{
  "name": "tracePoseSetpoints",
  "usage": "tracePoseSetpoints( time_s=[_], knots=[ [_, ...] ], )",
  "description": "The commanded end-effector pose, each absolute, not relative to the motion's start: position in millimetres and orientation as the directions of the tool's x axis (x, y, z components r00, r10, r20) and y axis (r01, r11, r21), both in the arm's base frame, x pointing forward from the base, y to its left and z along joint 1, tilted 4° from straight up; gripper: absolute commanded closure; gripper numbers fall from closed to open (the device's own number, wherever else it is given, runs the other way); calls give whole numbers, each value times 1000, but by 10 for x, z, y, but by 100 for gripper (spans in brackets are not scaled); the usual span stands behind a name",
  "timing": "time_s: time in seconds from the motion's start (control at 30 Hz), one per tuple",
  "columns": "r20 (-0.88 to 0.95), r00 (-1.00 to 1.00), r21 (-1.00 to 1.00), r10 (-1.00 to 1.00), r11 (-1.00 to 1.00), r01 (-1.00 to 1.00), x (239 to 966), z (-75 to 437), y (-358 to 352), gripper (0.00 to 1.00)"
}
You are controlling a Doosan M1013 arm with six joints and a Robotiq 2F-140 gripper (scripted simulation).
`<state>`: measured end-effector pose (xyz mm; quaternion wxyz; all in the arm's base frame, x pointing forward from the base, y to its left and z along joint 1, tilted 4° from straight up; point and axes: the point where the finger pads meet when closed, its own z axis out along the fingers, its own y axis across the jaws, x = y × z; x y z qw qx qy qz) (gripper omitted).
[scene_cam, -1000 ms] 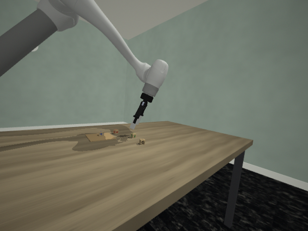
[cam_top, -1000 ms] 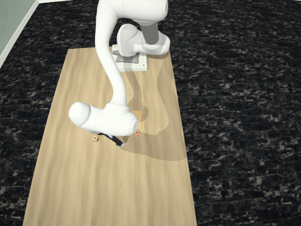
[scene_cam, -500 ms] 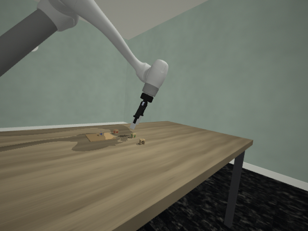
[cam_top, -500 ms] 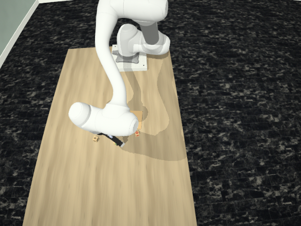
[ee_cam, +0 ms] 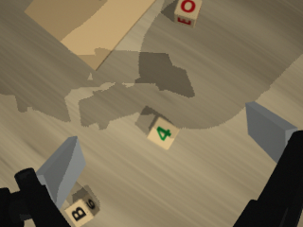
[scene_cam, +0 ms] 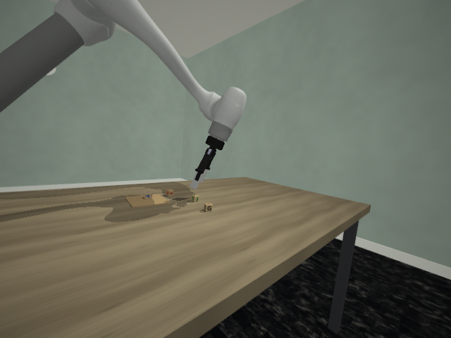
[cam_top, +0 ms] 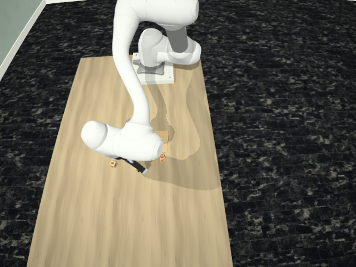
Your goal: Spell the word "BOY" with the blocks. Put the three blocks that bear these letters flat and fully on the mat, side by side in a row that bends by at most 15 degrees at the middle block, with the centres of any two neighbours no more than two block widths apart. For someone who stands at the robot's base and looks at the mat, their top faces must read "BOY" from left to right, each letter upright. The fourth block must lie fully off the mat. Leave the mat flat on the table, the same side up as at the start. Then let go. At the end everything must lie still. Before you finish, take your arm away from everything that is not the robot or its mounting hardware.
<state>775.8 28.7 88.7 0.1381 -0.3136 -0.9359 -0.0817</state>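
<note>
My gripper is open and empty, tilted above the table over the green-lettered block, whose top shows a green 4. The black-lettered block has B on top and G on a side; it lies near the left finger in the wrist view. The red-lettered block lies O up, just off the mat. A blue-lettered block sits on the mat; its top is unreadable.
The arm hides most of the mat and the blue-lettered block in the top view. The robot's base plate stands at the table's far end there. Arm shadows cross the mat and the wooden table.
</note>
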Motion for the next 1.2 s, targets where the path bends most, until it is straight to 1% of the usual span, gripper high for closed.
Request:
tracePoseSetpoints(
  time_s=[0.0,0.5,0.67,0.8,1.0,1.07,1.17],
  knots=[
    [312,-767,66,561,793,606,7772,886,256,0],
    [311,-761,62,570,787,614,7768,898,255,0],
    [308,-729,44,612,756,653,7749,953,250,0],
    [300,-671,16,678,700,714,7716,1045,242,0],
    [274,-532,-39,801,562,826,7643,1240,226,0],
    [274,-532,-39,801,562,826,7643,1240,226,0],
    [254,-433,-68,865,463,884,7594,1362,215,0]
  ],
)
